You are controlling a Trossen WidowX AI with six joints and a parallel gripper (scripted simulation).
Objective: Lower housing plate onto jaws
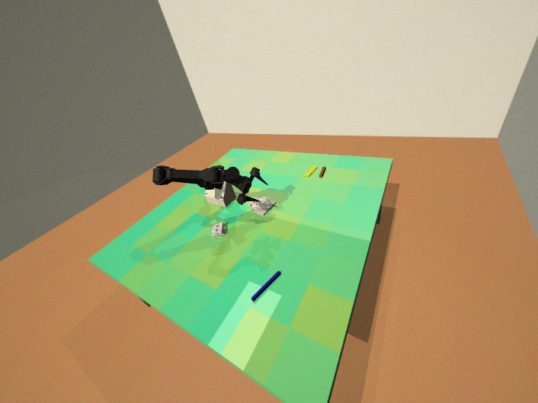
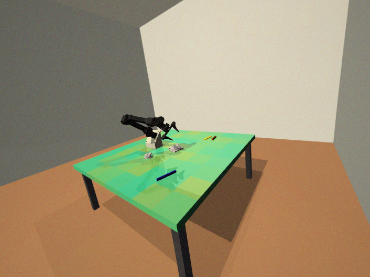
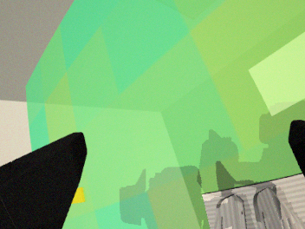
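My gripper (image 1: 262, 193) (image 2: 175, 135) (image 3: 187, 137) is open with nothing between its fingers. It hangs above the grey-white base plate (image 1: 264, 212) (image 2: 177, 151) (image 3: 298, 193), which lies on the table. The two jaws stand side by side on the base; in the wrist view one jaw (image 3: 231, 211) is left of the other jaw (image 3: 268, 202), and both are cut off by the lower edge. The small pale housing plate (image 1: 218, 229) (image 2: 148, 155) lies apart from the base, nearer the top and exterior views. It is out of the wrist view. The jaw stubs are too small to tell.
A dark blue rod (image 1: 266, 286) (image 2: 166, 175) lies toward the table's near side. A yellow bar (image 1: 311, 171) (image 2: 207, 137) (image 3: 78, 195) and a brown bar (image 1: 322, 171) (image 2: 213, 137) lie together at the far side. The pale arm mount (image 1: 219, 196) (image 2: 153, 143) stands left of the base plate.
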